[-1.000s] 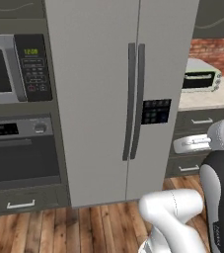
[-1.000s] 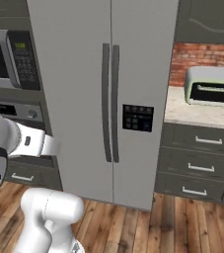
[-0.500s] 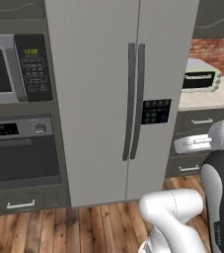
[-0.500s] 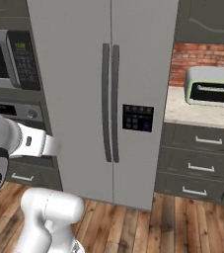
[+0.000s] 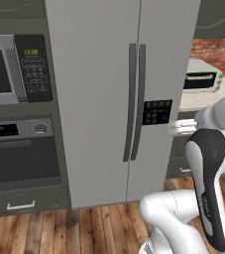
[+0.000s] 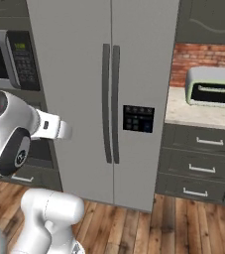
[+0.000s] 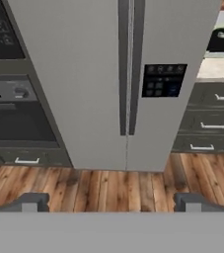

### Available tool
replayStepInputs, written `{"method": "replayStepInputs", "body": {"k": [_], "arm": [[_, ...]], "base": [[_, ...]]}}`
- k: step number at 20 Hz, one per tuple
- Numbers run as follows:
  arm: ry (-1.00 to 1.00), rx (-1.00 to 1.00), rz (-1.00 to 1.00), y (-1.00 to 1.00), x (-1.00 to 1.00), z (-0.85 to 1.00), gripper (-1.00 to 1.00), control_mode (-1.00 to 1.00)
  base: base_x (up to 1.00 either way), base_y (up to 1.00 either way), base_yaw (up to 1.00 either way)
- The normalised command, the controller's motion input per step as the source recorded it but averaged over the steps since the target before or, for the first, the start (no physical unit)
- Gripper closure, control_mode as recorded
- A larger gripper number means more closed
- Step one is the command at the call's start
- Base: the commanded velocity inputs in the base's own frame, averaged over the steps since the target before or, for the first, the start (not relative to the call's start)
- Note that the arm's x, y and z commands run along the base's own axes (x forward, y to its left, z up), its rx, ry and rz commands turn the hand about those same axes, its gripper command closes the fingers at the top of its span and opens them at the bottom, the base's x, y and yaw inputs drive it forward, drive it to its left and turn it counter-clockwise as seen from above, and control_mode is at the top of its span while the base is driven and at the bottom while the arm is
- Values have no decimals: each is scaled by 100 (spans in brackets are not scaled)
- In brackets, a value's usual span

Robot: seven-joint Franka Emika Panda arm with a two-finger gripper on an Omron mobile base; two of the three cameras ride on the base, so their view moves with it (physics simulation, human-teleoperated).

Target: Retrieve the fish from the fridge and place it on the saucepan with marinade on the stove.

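My arm has shifted since the earlier frames; my base sits where it was. I'm at the opening step: the fridge (image 5: pixel 119 99) faces me with both doors closed, so the fish, if it is inside, is hidden from me. My gripper (image 7: pixel 111 202) is spread wide and empty, well short of the doors. Next I judge I must reach for one of the two dark handles (image 7: pixel 129 69) and pull. I count one microwave (image 5: pixel 15 69), one oven (image 5: pixel 20 149), one toaster oven (image 6: pixel 213 87) on the tabletop (image 6: pixel 193 113).
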Motion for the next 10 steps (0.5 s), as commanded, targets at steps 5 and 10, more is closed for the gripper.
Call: {"method": "replayStepInputs", "body": {"k": [5,10], "arm": [[-2,3,0,-19,72,0,-100,-100],[-10,0,0,-25,56,0,-100,-100]], "base": [[0,0,0],[0,0,0]]}}
